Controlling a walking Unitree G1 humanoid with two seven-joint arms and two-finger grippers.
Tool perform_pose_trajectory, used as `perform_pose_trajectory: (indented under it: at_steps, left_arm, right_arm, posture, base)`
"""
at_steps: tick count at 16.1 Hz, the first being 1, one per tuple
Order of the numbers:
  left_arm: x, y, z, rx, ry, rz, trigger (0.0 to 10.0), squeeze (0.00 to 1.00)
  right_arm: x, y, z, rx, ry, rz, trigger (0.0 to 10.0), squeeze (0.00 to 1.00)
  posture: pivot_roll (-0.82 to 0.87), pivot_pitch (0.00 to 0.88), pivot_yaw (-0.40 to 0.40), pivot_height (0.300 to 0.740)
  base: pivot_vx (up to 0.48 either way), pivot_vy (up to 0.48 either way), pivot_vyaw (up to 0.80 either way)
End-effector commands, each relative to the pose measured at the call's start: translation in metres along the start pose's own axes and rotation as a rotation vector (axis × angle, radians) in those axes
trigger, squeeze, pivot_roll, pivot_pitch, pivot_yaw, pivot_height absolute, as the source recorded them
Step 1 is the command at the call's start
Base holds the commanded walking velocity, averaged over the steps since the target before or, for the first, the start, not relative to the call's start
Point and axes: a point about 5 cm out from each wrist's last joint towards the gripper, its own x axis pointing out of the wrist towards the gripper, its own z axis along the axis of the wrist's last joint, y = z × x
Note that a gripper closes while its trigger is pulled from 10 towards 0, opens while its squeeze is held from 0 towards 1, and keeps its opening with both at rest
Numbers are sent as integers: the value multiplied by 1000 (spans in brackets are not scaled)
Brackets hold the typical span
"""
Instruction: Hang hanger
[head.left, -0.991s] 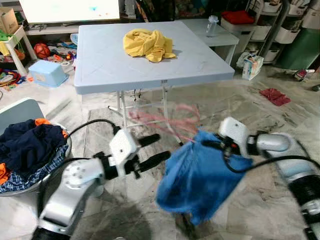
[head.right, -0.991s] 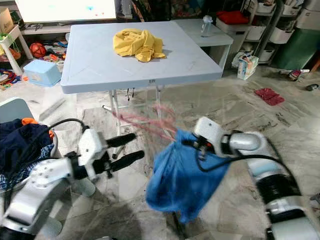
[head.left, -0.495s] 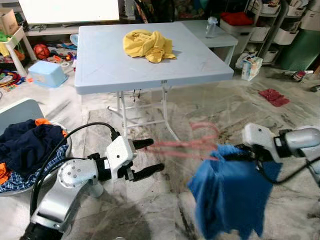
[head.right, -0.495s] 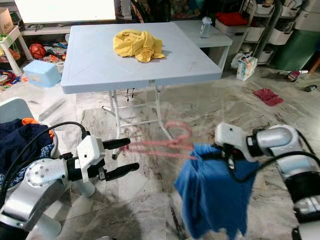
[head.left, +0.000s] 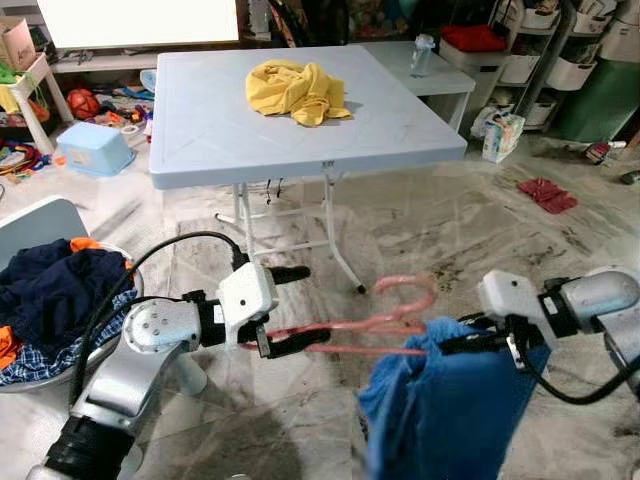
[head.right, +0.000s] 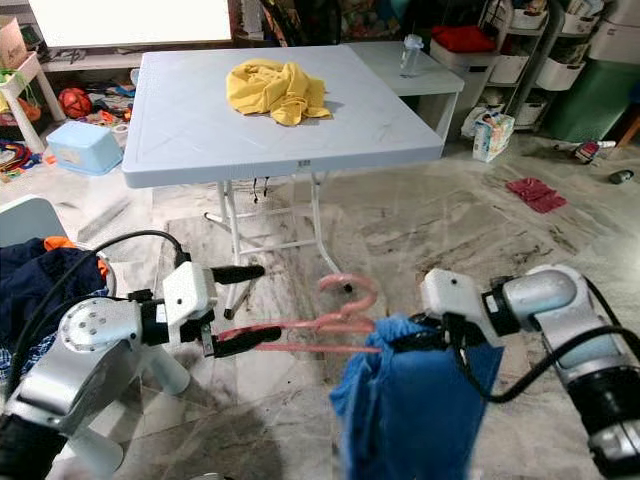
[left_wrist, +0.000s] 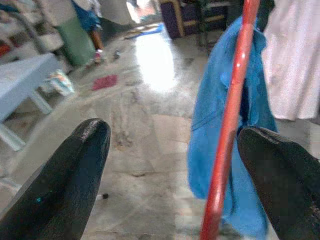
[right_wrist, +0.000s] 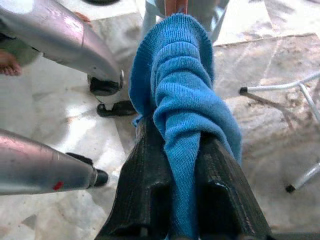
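The marble floor (head.left: 420, 230) at centre frame lies bare between the counter (head.left: 200, 130) legs above and the two arms below. Across that gap runs the pink hanger (head.left: 370, 322), from the left claw (head.left: 290, 308) at lower left to the blue cloth (head.left: 445, 410) at lower right, which the right claw (head.left: 470, 342) pinches. A laundry basket (head.left: 50, 300) blocks the left edge; shelves (head.left: 560, 50) crowd the upper right.

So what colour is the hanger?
Pink hanger, clearest in the right eye view.
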Motion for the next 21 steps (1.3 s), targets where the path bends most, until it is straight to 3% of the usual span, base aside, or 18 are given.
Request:
perform_pose_trajectory:
  at_steps: [1, 3, 4, 5, 8, 13, 21]
  left_arm:
    - [4, -1, -1, -2, 11, -48, 10000, 0]
    - [6, -6, -3, -44, 13, -118, 10000, 0]
    - [6, -5, -7, -35, 31, -134, 6549, 0]
    - [7, -4, -8, -55, 28, -144, 0, 0]
    - [10, 5, -9, -51, 36, -173, 0, 0]
    - [11, 3, -11, -70, 80, -290, 0, 0]
    - [15, 5, -16, -72, 110, -325, 0, 0]
  right_arm:
    - [-3, -1, 9, -35, -18, 8, 10000, 0]
    - [-4, -1, 12, -47, -22, 5, 10000, 0]
    - [-4, -2, 15, -60, -26, -10, 10000, 0]
    - [-3, -3, 15, -60, -27, -17, 10000, 0]
    - [-2, 2, 11, -55, 2, -8, 10000, 0]
    - [2, 0, 13, -63, 6, -15, 10000, 0]
    - [5, -5, 18, -86, -16, -50, 10000, 0]
  posture:
    - [5, 8, -49, 740]
    - [2, 8, -47, 740]
    - [-3, 9, -45, 740]
    - [-3, 9, -45, 740]
    - [-10, 8, -43, 740]
    - [-15, 11, -41, 740]
    - [-23, 19, -47, 740]
  base:
    - [0, 0, 0]
    - [0, 0, 0]
    - [0, 0, 0]
    - [0, 0, 0]
    - [0, 0, 0]
    - [0, 0, 0]
    - [0, 0, 0]
